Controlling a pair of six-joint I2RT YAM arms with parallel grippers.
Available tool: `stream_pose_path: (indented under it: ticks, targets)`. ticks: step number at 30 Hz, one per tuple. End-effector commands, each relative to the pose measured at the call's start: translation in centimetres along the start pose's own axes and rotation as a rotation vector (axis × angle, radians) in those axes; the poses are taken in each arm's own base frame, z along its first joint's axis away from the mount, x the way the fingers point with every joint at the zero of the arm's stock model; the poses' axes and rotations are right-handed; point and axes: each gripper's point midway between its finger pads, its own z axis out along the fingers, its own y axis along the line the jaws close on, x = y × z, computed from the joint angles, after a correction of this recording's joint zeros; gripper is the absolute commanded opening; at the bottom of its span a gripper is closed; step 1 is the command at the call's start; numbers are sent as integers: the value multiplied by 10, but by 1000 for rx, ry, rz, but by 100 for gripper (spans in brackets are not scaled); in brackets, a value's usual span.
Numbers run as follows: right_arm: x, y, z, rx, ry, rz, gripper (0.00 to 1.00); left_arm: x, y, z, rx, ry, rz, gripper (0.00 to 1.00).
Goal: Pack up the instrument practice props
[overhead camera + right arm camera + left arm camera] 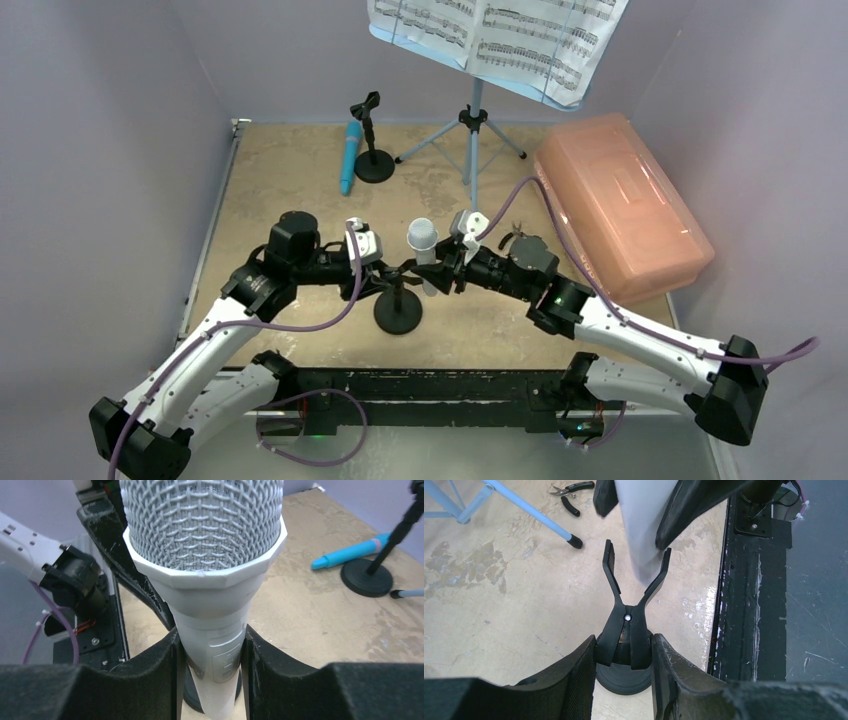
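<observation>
As left claw (624, 652) clamps holder (626, 622), right claw (210, 652), microphone (202, 535)

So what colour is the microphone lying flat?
Light blue toy microphone with a pink band; right wrist view shows it best.

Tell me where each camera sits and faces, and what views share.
Top: above and behind the arms, facing down at the table; both show.
Left wrist: faces along the left gripper, shut on the near holder.
Right wrist: faces along the right gripper, shut on the white mic.
Shared: all three show that mic.
</observation>
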Motion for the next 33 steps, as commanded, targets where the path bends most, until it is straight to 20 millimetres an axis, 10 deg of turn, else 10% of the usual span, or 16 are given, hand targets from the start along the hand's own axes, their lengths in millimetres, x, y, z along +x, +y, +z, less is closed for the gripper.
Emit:
stream_pose_path:
  ticks: [1, 7, 33]
  targets:
    - [-35, -11, -13, 92, -99, 0, 6, -18, 6, -4, -39, -62, 51, 3]
    - [-53, -18, -22, 148, -149, 4, 6, -28, 4, -9, -51, -95, 64, 38]
    - [-87, -39, 12, 227, -149, 76, 8, -78, 34, -29, -261, -210, -5, 88]
